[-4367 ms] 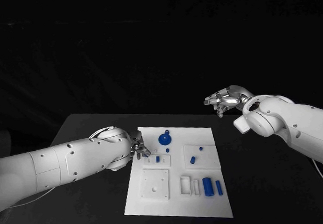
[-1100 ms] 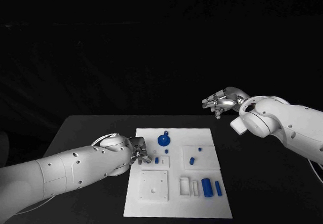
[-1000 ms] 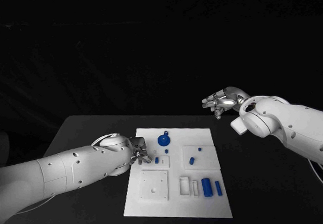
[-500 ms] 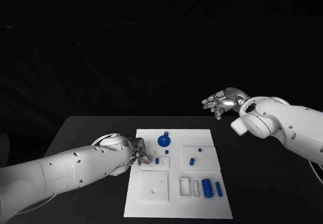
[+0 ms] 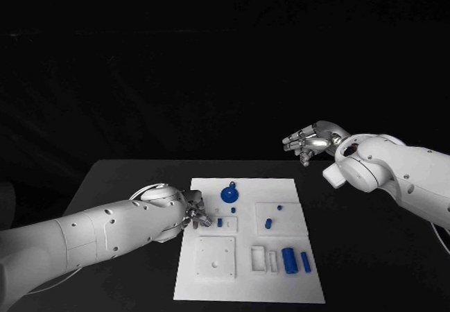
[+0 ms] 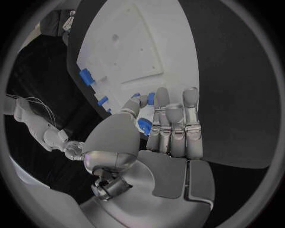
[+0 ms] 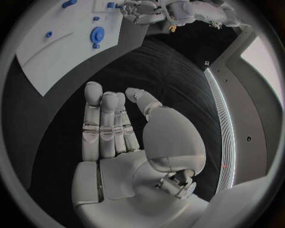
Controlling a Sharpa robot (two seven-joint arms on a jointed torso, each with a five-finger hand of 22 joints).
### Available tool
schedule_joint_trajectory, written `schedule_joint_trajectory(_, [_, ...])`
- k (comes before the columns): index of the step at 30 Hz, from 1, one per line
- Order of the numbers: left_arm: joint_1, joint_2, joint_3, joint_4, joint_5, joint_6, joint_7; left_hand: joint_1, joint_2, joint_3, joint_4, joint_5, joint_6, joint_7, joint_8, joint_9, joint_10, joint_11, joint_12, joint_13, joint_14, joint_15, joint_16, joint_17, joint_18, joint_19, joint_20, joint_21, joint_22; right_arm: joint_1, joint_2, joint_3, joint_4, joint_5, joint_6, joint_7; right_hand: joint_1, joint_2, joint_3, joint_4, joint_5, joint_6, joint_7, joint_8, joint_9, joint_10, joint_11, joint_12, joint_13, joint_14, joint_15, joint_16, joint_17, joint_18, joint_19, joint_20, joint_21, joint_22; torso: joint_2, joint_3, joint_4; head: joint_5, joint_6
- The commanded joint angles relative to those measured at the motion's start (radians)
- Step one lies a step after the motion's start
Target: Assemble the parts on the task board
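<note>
Fingers of our left hand are curled and loosely apart, holding nothing, at the task board's left edge, hovering over small blue parts. Our right hand hangs released beyond the board's far right corner, above the black table. Near our left hand sit a round blue knob and a raised white block.

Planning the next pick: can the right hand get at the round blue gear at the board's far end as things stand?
Probably yes: the right hand hangs open beyond the white task board's far right corner, and nothing stands between it and the round blue gear.
</note>
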Motion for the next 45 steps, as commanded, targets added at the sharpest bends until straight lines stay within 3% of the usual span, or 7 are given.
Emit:
schedule_joint_trajectory(1, [-0.004,0.007,-0.002,0.003,0.017,0.031,-0.001,0.012,0.014,0.146,-0.142,0.004,0.009,-0.010,0.005,-0.002,-0.004,-0.004,-0.001,0.001,-0.004,-0.003,-0.002,0.001,-0.003,0.003,0.000,-0.003,0.019,-0.001,0.001,0.001,0.001,-0.005,0.007,0.012,0.006,0.001,0.001,-0.007,-0.006,0.006,0.001,0.002,-0.001,0.001,-0.006,-0.006,0.000,0.005,-0.003,-0.003,0.001,0.014,-0.004,0.000,0.007,0.001,0.001,-0.0004,-0.0005,0.000,-0.001])
schedule_joint_trajectory(26, [-0.021,0.043,-0.002,-0.028,0.037,0.023,-0.027,-0.009,0.017,0.130,-0.126,-0.040,0.019,-0.022,0.022,0.014,0.017,-0.011,-0.001,0.000,0.017,-0.006,0.016,0.031,-0.009,0.016,-0.003,-0.006,0.017,-0.004,0.005,0.001,-0.001,-0.005,0.006,0.013,0.005,0.002,0.002,-0.010,-0.006,0.007,0.001,0.002,-0.001,0.001,-0.006,-0.005,0.000,0.005,-0.003,-0.003,0.002,0.014,-0.004,-0.001,0.009,0.003,0.001,0.0001,-0.0001,-0.003,-0.010])
schedule_joint_trajectory(34, [-0.025,0.052,-0.002,-0.039,0.032,0.006,-0.026,-0.002,0.017,0.123,-0.111,-0.067,0.016,-0.022,0.019,0.015,0.018,-0.011,-0.003,0.001,0.018,-0.007,0.012,0.032,-0.010,0.019,-0.003,-0.013,0.016,-0.005,0.005,0.001,-0.002,-0.004,0.006,0.014,0.003,0.002,0.003,-0.010,-0.004,0.007,0.001,0.002,-0.001,0.001,-0.006,-0.006,0.000,0.005,-0.003,-0.003,0.002,0.014,-0.005,-0.001,0.008,0.003,0.001,-0.0009,-0.0013,-0.005,-0.011])
schedule_joint_trajectory(36, [-0.025,0.052,-0.002,-0.040,0.032,0.001,-0.025,-0.001,0.013,0.116,-0.105,-0.081,0.010,-0.021,0.012,0.010,0.014,-0.010,-0.004,0.002,0.014,-0.006,0.005,0.023,-0.010,0.018,-0.003,-0.016,0.016,-0.005,0.004,0.001,-0.002,-0.004,0.006,0.014,0.002,0.002,0.003,-0.010,-0.004,0.006,0.001,0.002,-0.001,0.001,-0.006,-0.006,0.000,0.005,-0.003,-0.003,0.002,0.015,-0.005,0.000,0.006,0.002,0.001,-0.0007,-0.0007,-0.005,-0.010])
schedule_joint_trajectory(39, [-0.026,0.050,-0.002,-0.042,0.032,-0.006,-0.024,0.004,0.002,0.094,-0.090,-0.129,-0.005,-0.018,-0.004,-0.002,0.006,-0.007,-0.002,0.004,0.004,-0.004,-0.012,-0.001,-0.011,0.017,-0.001,-0.022,0.014,-0.005,0.004,0.001,-0.002,-0.003,0.006,0.014,0.000,0.001,0.002,-0.009,-0.004,0.006,0.001,0.002,-0.001,0.001,-0.006,-0.006,0.000,0.005,-0.003,-0.004,0.001,0.015,-0.005,0.000,0.005,0.002,0.000,-0.0004,0.0001,-0.006,-0.011])
schedule_joint_trajectory(43, [-0.026,0.046,-0.002,-0.043,0.033,-0.015,-0.027,-0.002,-0.037,0.031,-0.048,-0.155,-0.017,-0.017,-0.052,-0.065,-0.024,0.000,0.006,0.010,-0.014,0.002,-0.026,-0.027,-0.010,0.011,0.005,-0.036,0.012,-0.005,0.003,0.001,-0.003,-0.002,0.003,0.014,-0.004,-0.001,-0.001,-0.006,-0.003,0.004,0.001,0.001,-0.001,0.000,-0.005,-0.007,0.000,0.004,-0.002,-0.005,0.001,0.015,-0.007,0.000,0.000,0.000,-0.001,-0.0012,-0.0003,-0.008,-0.011])
schedule_joint_trajectory(45, [-0.026,0.044,-0.002,-0.043,0.033,-0.017,-0.028,0.014,-0.057,-0.011,-0.016,-0.185,-0.017,-0.013,-0.067,-0.109,-0.044,0.004,0.017,0.014,-0.024,0.006,-0.021,-0.031,-0.009,0.009,0.009,-0.046,0.012,-0.005,0.003,0.001,-0.003,-0.002,0.002,0.014,-0.005,-0.001,-0.002,-0.005,-0.003,0.004,0.002,0.001,-0.001,-0.001,-0.005,-0.008,0.000,0.003,-0.002,-0.005,0.001,0.015,-0.007,0.000,-0.002,0.000,-0.001,-0.0016,-0.0001,-0.008,-0.011])
